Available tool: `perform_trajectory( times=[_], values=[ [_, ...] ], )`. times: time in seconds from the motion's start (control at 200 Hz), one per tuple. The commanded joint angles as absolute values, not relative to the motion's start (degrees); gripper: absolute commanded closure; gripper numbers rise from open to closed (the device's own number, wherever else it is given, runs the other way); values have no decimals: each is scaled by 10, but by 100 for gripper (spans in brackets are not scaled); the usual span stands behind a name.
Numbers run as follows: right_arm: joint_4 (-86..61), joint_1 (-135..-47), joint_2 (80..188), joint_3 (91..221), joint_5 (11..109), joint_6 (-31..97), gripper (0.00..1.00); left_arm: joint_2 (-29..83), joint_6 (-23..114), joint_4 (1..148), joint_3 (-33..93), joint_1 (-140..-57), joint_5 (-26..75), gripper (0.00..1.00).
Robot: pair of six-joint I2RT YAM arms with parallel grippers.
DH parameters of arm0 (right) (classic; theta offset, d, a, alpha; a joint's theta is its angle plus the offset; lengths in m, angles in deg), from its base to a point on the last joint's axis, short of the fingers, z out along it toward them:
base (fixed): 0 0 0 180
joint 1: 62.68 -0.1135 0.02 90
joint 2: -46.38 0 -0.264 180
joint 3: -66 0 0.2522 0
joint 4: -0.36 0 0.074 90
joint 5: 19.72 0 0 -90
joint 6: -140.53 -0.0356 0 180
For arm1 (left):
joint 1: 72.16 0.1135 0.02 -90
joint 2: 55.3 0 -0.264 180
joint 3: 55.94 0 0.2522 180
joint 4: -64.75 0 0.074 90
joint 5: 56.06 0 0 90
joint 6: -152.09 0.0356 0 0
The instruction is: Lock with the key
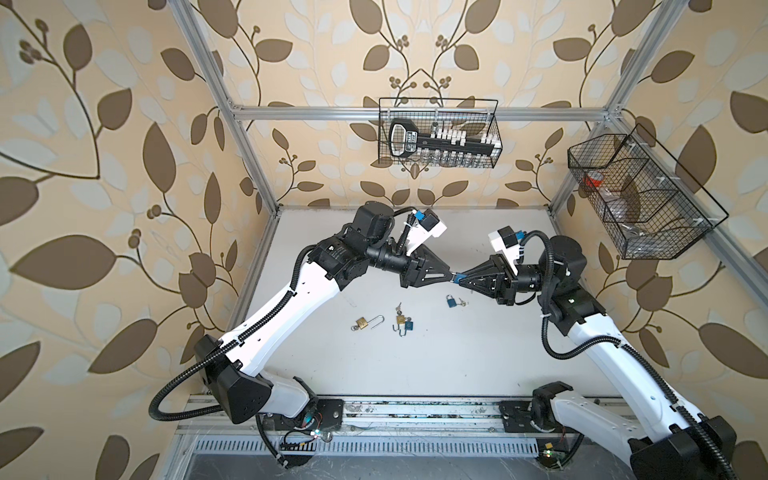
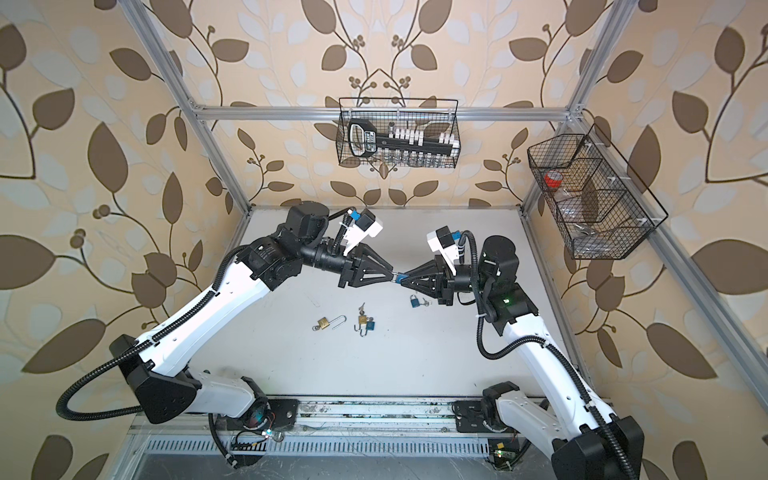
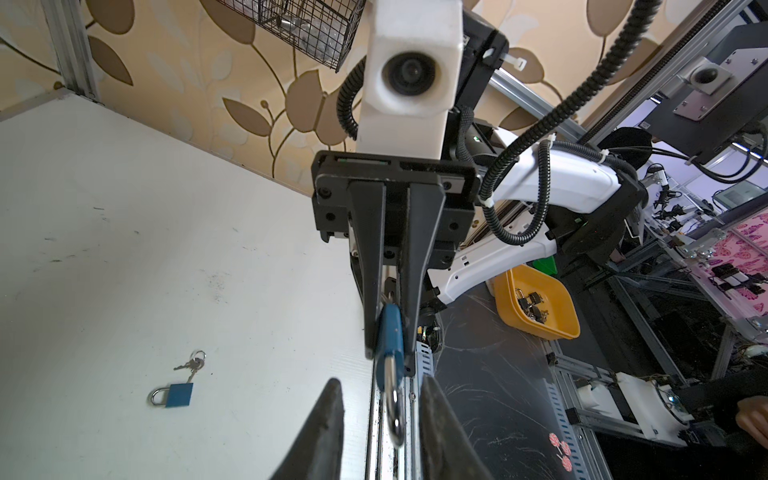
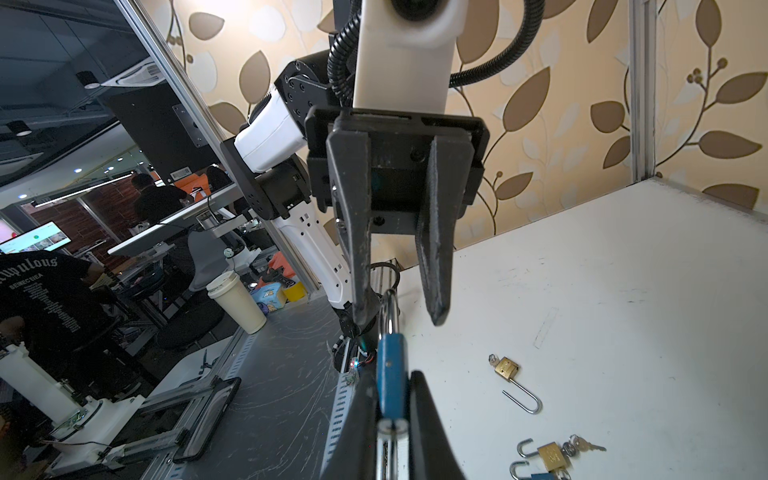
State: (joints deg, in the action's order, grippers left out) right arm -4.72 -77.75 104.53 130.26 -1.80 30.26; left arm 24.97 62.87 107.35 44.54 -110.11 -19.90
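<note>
The right gripper (image 4: 390,378) pinches the blue padlock (image 4: 390,357). Only the wrist views show the left gripper (image 3: 381,384) a little open around its shackle (image 3: 390,395). A brass padlock (image 1: 361,322) lies at eight o'clock from them.

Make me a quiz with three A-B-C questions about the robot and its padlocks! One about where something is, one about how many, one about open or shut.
1. Where is the held blue padlock?
A. In a wire basket
B. In the air between the left gripper and the right gripper
C. On the floor

2. How many padlocks lie on the table?
A. One
B. Four
C. Seven

3. The long-looped brass padlock is:
A. Open
B. Shut
C. Hanging from a gripper

Answers:
1 B: the right gripper is shut on its body above the table, and the left gripper's open jaws stand around its loop.
2 B: the long-looped one, a second brass padlock, a small blue padlock and a blue padlock with keys.
3 A: one end of its loop stands free of the body.
</note>
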Motion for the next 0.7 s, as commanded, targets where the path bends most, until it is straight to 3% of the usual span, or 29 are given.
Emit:
perform_trajectory(
  times=[0.0,0.06,0.165,0.4,0.695],
  values=[
    [-43,-775,1039,1323,-38,306,100,240,650,1082,470,-1108,-197,72],
    [-42,-776,1040,1324,-39,306,100,240,652,1086,473,-1108,-195,61],
    [-39,-775,1040,1325,-39,304,100,238,655,1091,473,-1108,-193,59],
    [-38,-775,1038,1322,-39,304,100,237,659,1091,471,-1108,-188,75],
    [-43,-775,1038,1331,-54,288,100,230,685,1099,467,-1108,-156,81]
  ],
)
